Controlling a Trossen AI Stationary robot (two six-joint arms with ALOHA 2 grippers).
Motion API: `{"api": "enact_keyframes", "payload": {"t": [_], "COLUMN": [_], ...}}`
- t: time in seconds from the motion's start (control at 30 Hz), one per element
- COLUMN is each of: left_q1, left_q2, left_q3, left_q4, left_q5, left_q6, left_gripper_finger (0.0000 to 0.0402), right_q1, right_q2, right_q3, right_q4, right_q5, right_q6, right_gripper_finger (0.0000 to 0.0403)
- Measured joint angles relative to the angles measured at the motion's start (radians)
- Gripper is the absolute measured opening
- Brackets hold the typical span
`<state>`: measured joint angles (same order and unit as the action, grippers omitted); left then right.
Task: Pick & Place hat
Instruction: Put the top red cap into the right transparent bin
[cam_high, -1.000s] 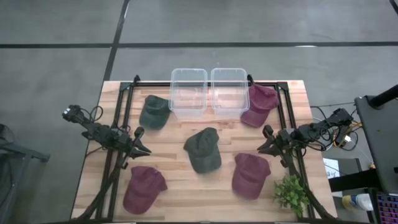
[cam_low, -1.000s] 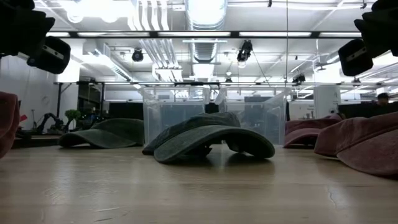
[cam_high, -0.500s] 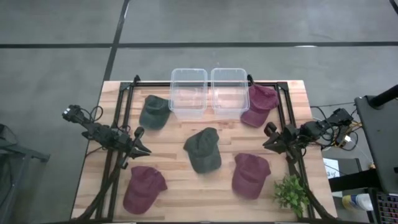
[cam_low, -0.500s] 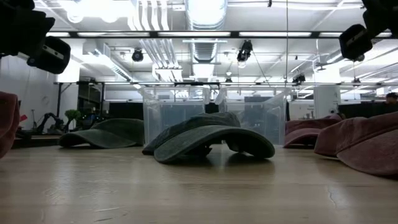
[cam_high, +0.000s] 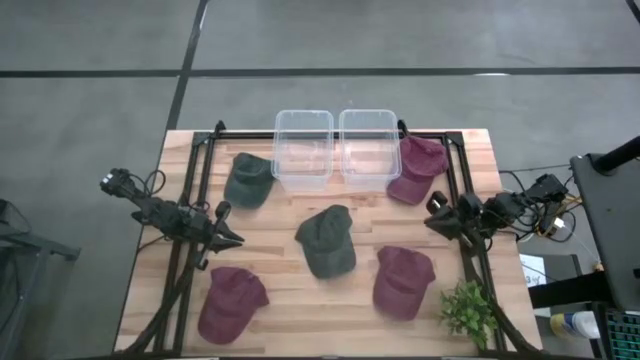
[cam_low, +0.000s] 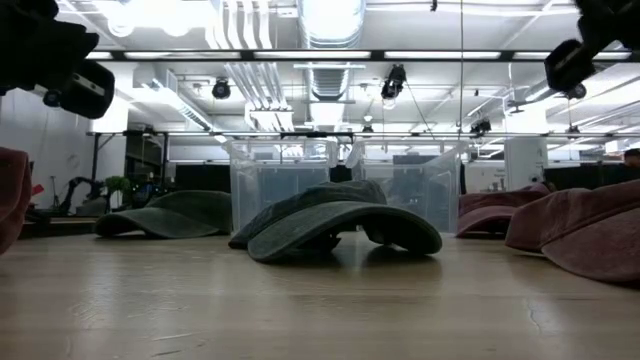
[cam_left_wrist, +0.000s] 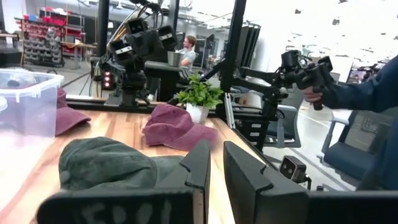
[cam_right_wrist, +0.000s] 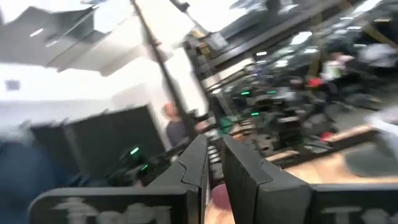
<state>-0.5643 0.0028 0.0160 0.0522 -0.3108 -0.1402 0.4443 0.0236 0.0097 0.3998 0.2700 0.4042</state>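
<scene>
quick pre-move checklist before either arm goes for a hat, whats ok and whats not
1. Both bins and hold no hats: ok.
2. Green hat in the middle lies flat with nothing on it: ok.
3. Left gripper holds nothing, jaws nearly closed with a narrow gap: not ok for a grasp, needs opening.
4. Right gripper holds nothing, jaws also close together: not ok, needs opening.
5. Right gripper is raised by the table's right side, between the two dark red hats and, not over either: not ok yet.
6. Potted plant is apart from the hats: ok.
</scene>
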Motion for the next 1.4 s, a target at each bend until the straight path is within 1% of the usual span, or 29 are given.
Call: {"api": "enact_keyframes", "payload": {"t": [0.1, 0.2, 0.3, 0.4, 0.53, 0.7, 0.8, 0.87, 0.97, 1.13, 1.27, 1.4], "left_q1": [0.000, 0.000, 0.000, 0.000, 0.000, 0.000, 0.000, 0.000, 0.000, 0.000, 0.000, 0.000], "left_q2": [0.000, 0.000, 0.000, 0.000, 0.000, 0.000, 0.000, 0.000, 0.000, 0.000, 0.000, 0.000], "left_q3": [0.016, 0.024, 0.024, 0.025, 0.027, 0.027, 0.027, 0.027, 0.028, 0.028, 0.028, 0.028], "left_q4": [-0.004, -0.022, -0.036, -0.043, -0.042, -0.041, -0.041, -0.040, -0.040, -0.037, -0.037, -0.037], "left_q5": [-0.004, -0.005, -0.006, -0.009, -0.008, -0.008, -0.007, -0.006, -0.005, -0.005, -0.005, -0.005], "left_q6": [0.004, 0.005, -0.003, -0.030, -0.068, -0.076, -0.076, -0.076, -0.076, -0.076, -0.077, -0.077], "left_gripper_finger": [0.0039, 0.0039, 0.0039, 0.0039, 0.0039, 0.0039, 0.0039, 0.0039, 0.0039, 0.0039, 0.0039, 0.0039], "right_q1": [0.000, 0.000, 0.001, 0.001, 0.000, 0.001, 0.001, 0.001, 0.001, 0.001, 0.001, 0.001], "right_q2": [0.001, 0.009, 0.037, 0.103, 0.258, 0.518, 0.676, 0.772, 0.897, 1.049, 1.122, 1.169], "right_q3": [0.002, 0.044, 0.140, 0.272, 0.475, 0.710, 0.817, 0.867, 0.915, 0.975, 1.012, 1.056], "right_q4": [-0.005, -0.064, -0.220, -0.418, -0.743, -1.206, -1.453, -1.559, -1.638, -1.691, -1.704, -1.703], "right_q5": [0.043, 0.045, 0.045, 0.048, 0.072, 0.073, 0.070, 0.071, 0.071, 0.068, 0.071, 0.071], "right_q6": [-0.010, -0.014, -0.011, 0.008, 0.106, 0.326, 0.427, 0.461, 0.449, 0.428, 0.416, 0.388], "right_gripper_finger": [0.0043, 0.0043, 0.0043, 0.0043, 0.0043, 0.0043, 0.0043, 0.0043, 0.0043, 0.0043, 0.0044, 0.0056]}}
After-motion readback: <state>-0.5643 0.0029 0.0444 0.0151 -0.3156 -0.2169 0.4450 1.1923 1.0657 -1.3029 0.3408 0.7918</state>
